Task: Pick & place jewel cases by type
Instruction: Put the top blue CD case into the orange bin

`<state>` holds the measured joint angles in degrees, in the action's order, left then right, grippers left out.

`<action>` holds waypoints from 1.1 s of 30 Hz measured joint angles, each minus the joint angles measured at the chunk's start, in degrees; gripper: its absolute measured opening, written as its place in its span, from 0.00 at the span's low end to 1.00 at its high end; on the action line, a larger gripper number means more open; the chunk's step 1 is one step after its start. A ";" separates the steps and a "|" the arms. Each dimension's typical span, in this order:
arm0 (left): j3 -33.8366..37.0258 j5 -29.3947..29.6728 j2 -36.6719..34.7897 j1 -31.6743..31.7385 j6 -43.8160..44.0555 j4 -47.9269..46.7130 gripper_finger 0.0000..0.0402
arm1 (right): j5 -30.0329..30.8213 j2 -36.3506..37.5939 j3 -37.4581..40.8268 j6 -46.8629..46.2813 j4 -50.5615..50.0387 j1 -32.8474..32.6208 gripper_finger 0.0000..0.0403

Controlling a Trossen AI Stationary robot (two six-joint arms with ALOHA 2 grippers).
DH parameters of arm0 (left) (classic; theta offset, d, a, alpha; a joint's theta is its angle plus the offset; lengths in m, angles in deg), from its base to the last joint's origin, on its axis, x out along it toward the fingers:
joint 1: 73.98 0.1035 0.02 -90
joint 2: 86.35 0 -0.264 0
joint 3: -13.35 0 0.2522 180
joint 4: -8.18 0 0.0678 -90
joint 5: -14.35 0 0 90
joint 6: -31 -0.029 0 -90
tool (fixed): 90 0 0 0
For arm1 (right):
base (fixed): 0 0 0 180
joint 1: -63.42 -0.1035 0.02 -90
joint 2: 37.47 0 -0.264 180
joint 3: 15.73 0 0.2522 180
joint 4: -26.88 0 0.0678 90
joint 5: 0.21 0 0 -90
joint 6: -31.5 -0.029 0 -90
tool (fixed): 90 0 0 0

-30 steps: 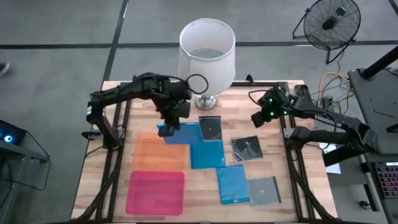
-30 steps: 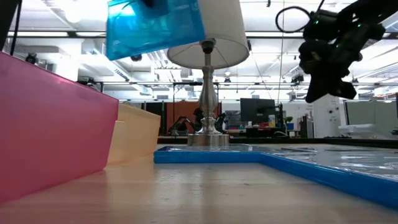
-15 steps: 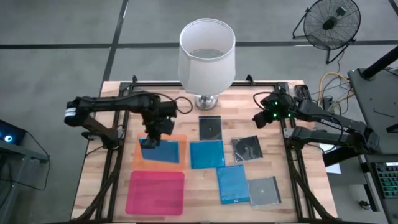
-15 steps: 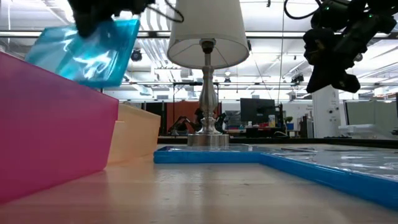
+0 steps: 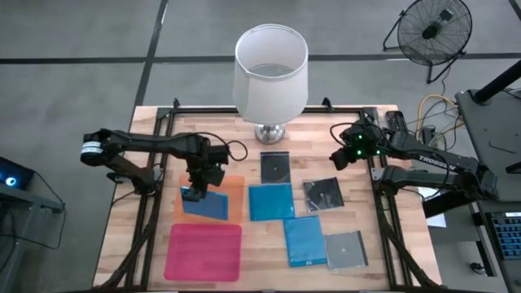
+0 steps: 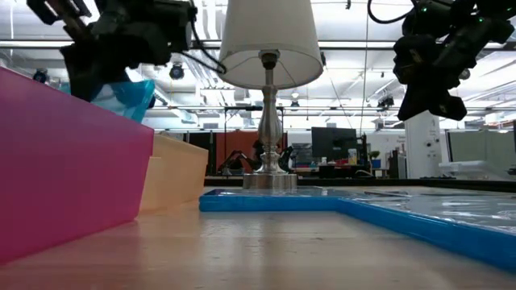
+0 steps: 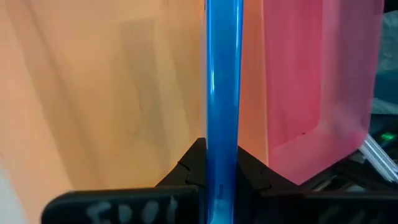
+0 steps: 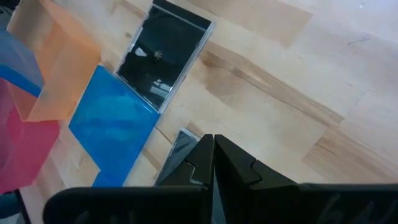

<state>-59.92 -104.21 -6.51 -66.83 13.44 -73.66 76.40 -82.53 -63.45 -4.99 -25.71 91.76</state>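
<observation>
Over the orange tray point(image 5: 230, 187), left gripper point(image 5: 198, 189) clamps a blue case point(image 5: 207, 203) edge-on for sorting; right gripper point(image 5: 337, 156), closed and empty, waits.

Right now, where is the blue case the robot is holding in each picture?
High view: held blue case over the orange tray, in the left claw.
Low view: upper left, behind the pink tray.
Left wrist view: edge-on down the middle.
Right wrist view: cannot tell.
Shared landmark: the orange tray.
</observation>
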 joint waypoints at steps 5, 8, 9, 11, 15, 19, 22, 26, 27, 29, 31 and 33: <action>2.86 -2.91 0.45 0.10 -0.38 2.60 0.02 | -0.02 0.00 0.00 0.00 0.02 0.00 0.02; 3.62 -4.29 0.92 0.66 1.02 5.05 0.02 | -0.07 -0.02 0.00 0.02 0.04 0.00 0.02; 3.65 -5.42 1.08 0.91 1.48 5.87 0.02 | -0.07 -0.02 0.00 0.04 0.02 0.00 0.02; 3.61 -7.77 1.45 1.32 2.35 7.17 0.02 | -0.04 -0.02 0.00 0.21 0.04 0.00 0.02; 3.74 -8.39 1.73 1.42 2.08 7.76 0.04 | -0.02 -0.02 0.00 0.28 0.09 0.02 0.02; 5.62 -7.63 1.73 1.46 2.09 9.68 0.08 | 0.06 -0.02 0.00 0.58 0.11 0.00 0.02; 6.90 -6.69 1.73 1.46 2.31 10.12 0.09 | 0.07 -0.02 0.00 0.86 0.11 0.00 0.02; 7.57 -2.73 1.73 1.46 3.51 10.19 0.09 | 0.08 -0.02 0.00 2.18 0.10 0.02 0.02; 7.57 -2.25 1.73 1.46 3.60 10.19 0.09 | 0.08 -0.02 0.00 2.56 0.11 0.02 0.02; 7.57 -1.82 1.73 1.49 3.61 10.30 0.10 | 0.09 -0.02 0.05 3.09 0.11 0.02 0.02; 7.57 -1.11 1.73 1.49 3.61 10.63 0.13 | 0.07 -0.02 0.24 3.32 0.13 0.02 0.02; 7.59 0.17 1.73 1.49 3.62 10.77 0.17 | 0.07 -0.02 0.45 3.47 0.11 0.02 0.02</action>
<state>-52.33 -104.04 -4.79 -65.34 17.06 -62.90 76.47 -82.55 -63.00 -1.52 -25.60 91.78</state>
